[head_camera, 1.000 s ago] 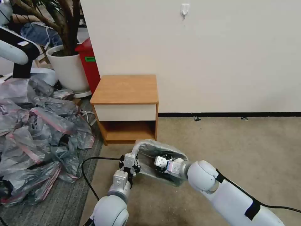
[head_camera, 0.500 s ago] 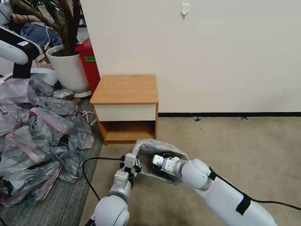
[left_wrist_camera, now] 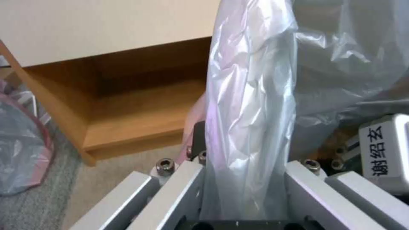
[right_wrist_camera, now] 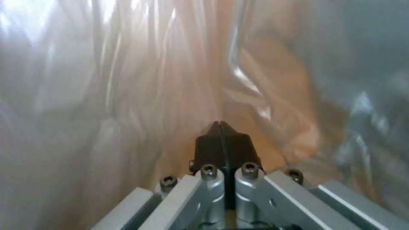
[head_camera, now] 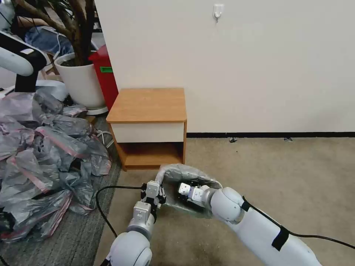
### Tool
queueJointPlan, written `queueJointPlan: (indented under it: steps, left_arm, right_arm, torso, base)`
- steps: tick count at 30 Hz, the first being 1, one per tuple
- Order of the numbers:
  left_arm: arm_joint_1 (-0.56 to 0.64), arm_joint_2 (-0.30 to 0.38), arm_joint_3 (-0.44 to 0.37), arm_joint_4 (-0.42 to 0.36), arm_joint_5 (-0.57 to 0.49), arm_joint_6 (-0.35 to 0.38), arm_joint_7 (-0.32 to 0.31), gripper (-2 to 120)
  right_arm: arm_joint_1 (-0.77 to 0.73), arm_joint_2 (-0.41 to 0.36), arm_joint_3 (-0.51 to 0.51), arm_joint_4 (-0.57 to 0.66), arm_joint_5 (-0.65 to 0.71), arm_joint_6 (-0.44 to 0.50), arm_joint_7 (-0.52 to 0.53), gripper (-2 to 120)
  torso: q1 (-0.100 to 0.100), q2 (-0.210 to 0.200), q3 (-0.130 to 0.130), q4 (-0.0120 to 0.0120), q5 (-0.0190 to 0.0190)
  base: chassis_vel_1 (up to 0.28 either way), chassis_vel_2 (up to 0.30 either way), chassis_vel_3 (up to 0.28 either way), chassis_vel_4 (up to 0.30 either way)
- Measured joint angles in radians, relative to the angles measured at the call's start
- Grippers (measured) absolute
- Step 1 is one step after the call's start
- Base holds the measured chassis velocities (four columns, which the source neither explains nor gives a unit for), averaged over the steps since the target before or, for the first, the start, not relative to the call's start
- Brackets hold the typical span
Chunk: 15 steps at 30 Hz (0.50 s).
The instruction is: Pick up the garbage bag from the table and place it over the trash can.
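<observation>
The garbage bag is a thin grey film with a pink tinge, held up in the air with its mouth open. The bag hangs just in front of the table. My left gripper is at the left edge of the bag's mouth. In the left wrist view, this left gripper is shut on a bunched fold of the garbage bag at that edge. My right gripper reaches inside the open bag. The right gripper is shut, its tips against the inside of the bag.
A big heap of grey-pink bags lies on the left on a grey rug. A black cable loops through the air beside my left arm. A white plant pot and a red bin stand behind the table. Open carpet lies to the right.
My right arm has pushed left and deeper into the open bag. The right side of the bag's mouth has shifted slightly with it. The left gripper has stayed at the left edge of the bag's mouth.
</observation>
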Motion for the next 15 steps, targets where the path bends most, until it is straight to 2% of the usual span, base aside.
queueJointPlan:
  steps: [15]
  left_arm:
    - [0.006, 0.001, 0.002, -0.017, -0.051, 0.006, -0.003, 2]
  right_arm:
    - [0.006, 0.001, 0.006, -0.043, -0.031, 0.014, 0.0, 0]
  torso:
    - [0.0, 0.0, 0.0, 0.0, 0.0]
  base:
    - [0.0, 0.0, 0.0, 0.0]
